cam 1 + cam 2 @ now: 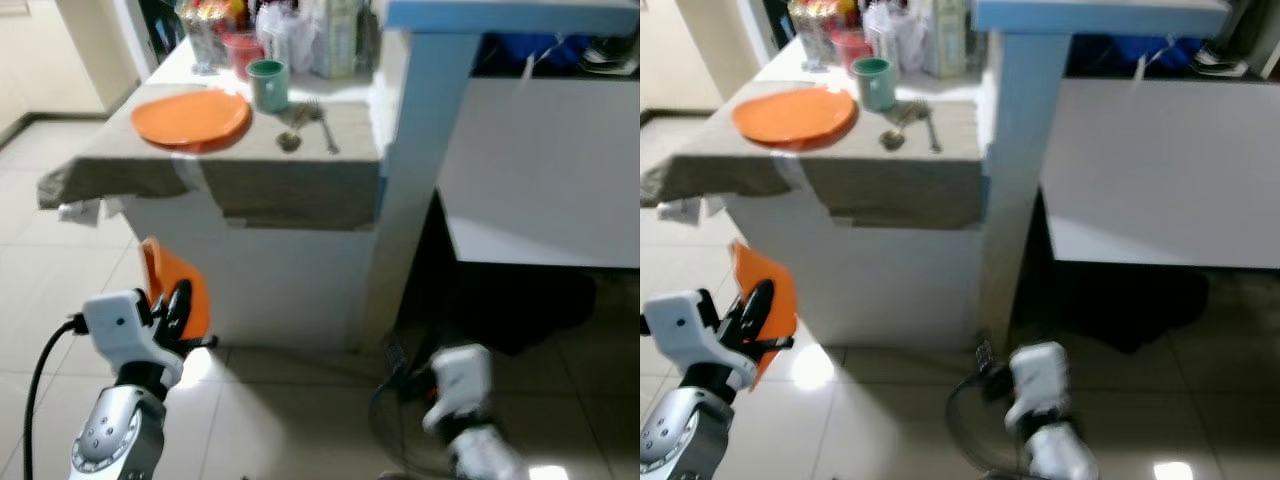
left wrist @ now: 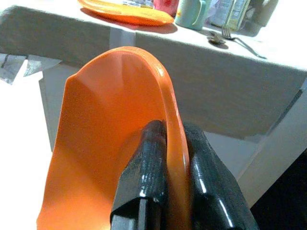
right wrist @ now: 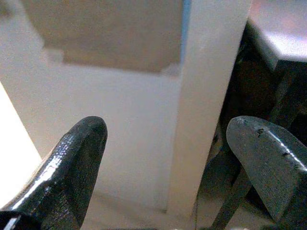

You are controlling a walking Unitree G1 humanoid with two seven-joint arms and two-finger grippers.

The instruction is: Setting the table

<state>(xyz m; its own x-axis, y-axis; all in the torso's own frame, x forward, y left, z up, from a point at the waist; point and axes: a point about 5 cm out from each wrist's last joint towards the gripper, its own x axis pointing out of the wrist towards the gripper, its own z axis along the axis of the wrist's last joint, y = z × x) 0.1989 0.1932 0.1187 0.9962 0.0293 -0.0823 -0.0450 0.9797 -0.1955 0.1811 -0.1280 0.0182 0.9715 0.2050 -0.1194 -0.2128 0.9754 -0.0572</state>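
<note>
My left gripper [image 1: 180, 305] is shut on the rim of an orange plate [image 2: 115, 143], held on edge low in front of the counter, below its top. A second orange plate [image 1: 192, 118] lies flat on the beige cloth [image 1: 280, 175] that covers the counter. Beside it stand a green mug [image 1: 267, 84], a spoon [image 1: 290, 135] and a fork [image 1: 322, 125]. My right gripper [image 3: 168, 167] is held well above the floor with its fingers wide apart, nothing between them, facing the counter's white side and a blue-edged post [image 1: 425, 150].
Jars, a red cup [image 1: 240, 50] and cartons crowd the back of the counter. A white table [image 1: 540, 170] stands to the right with dark space beneath it. A black cable [image 1: 385, 395] hangs from my right arm.
</note>
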